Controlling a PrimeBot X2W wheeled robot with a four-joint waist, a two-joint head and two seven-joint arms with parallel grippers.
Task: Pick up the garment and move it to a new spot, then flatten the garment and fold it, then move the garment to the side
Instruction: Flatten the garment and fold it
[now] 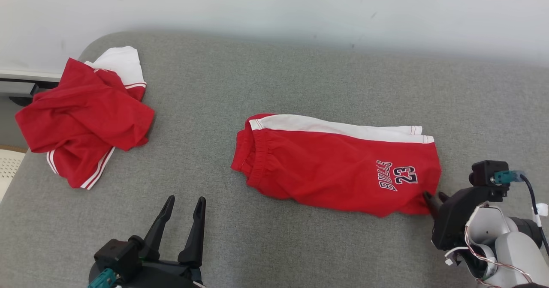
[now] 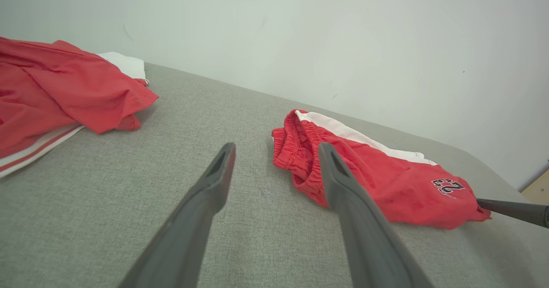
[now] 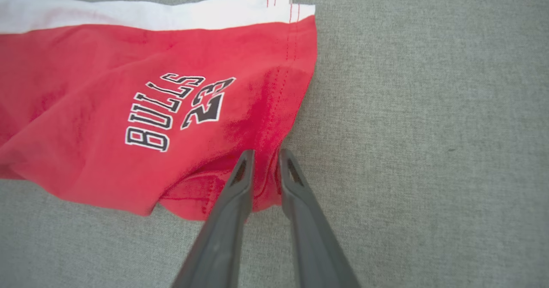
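at the right gripper (image 3: 266,153), the red shorts (image 3: 107,65) hem sits pinched

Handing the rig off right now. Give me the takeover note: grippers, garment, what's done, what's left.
Left gripper: open, hovering over the grey padded surface, nothing in it.
Right gripper: fingers nearly closed either side of the near hem corner of the red Bulls 23 shorts; can't tell whether the grip is firm.
Shorts: mid-surface, lying flat, seemingly folded in half, waistband toward the robot's left. A crumpled red-and-white garment lies at far left.
Done: flatten and fold, by the look of it.
Left: probably moving the shorts to the side.
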